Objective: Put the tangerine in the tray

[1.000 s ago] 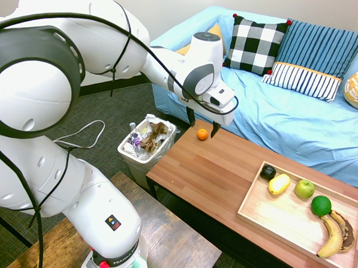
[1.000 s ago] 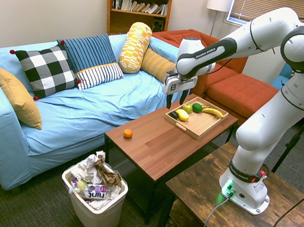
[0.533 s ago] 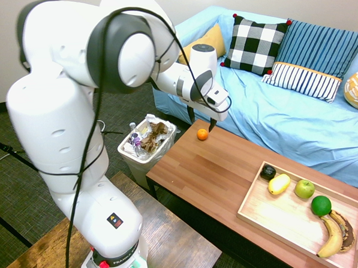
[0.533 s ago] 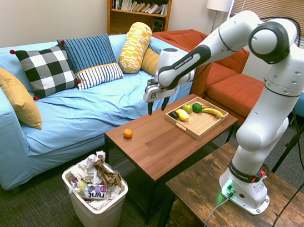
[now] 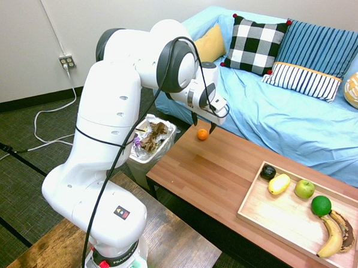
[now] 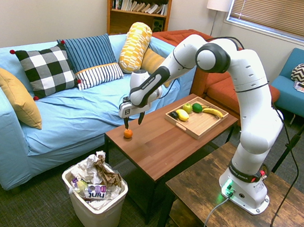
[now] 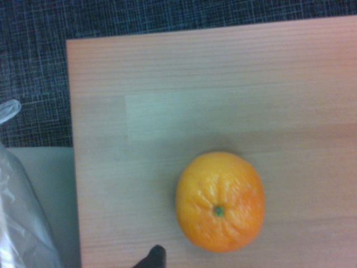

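Second exterior view: the hand (image 6: 134,120) hangs with its fingers spread wide, holding nothing, just above the tangerine (image 6: 128,134), which rests near a corner of the tabletop (image 6: 152,152), well apart from the tray (image 6: 197,132). It should prove light, its peel giving slightly and rather smooth, so a gentle squeeze on opposite sides at its widest seems best, low enough to stop it rolling.

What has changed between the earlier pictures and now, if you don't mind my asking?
The tool moved away from the tray to just above the tangerine, fingers open. Nothing was grasped or released; tangerine and tray stayed put.
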`<state>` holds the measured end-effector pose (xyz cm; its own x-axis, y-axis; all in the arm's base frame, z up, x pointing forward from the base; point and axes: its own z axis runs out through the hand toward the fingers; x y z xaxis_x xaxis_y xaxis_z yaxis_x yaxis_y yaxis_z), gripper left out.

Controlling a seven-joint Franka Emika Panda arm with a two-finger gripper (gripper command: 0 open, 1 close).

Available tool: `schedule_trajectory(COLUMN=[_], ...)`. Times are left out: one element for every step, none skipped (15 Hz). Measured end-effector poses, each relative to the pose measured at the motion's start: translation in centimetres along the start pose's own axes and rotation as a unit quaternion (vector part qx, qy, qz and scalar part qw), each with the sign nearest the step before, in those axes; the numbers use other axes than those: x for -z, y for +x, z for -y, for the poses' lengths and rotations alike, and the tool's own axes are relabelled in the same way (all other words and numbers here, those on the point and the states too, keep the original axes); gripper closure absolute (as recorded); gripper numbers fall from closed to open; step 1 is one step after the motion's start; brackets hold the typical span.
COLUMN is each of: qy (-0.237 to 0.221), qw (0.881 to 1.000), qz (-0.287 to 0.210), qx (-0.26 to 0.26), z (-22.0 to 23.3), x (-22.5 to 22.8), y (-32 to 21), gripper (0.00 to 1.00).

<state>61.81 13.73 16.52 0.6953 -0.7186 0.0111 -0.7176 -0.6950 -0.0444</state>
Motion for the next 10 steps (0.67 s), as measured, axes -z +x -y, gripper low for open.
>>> schedule_trajectory(qy=[-0.005, -0.01, -0.015, -0.019, -0.022, -0.023, -0.023, -0.023, -0.024, -0.024], qw=[1.0, 1.0, 1.0, 1.0, 1.0, 1.0, 1.0, 1.0, 1.0, 1.0], qz=[0.001, 0.002, 0.003, 0.003, 0.004, 0.005, 0.006, 0.007, 0.008, 0.008], qx=[0.0, -0.002, -0.003, -0.004, -0.005, -0.006, -0.008, -0.01, -0.012, -0.012], z=[0.5, 0.9, 1.2, 1.3, 1.4, 1.6, 1.7, 1.9, 1.9, 2.1], x=[-1.0, -2.0, -3.2, -4.2, -5.1, -5.8, -6.4, -6.8, -7.0, -7.1], y=[0.0, 0.1, 0.1, 0.3, 0.4, 0.6, 0.7, 0.8, 0.8, 0.8], gripper=[0.0, 0.0, 0.0, 0.0, 0.0, 1.0, 1.0, 1.0, 1.0, 1.0])
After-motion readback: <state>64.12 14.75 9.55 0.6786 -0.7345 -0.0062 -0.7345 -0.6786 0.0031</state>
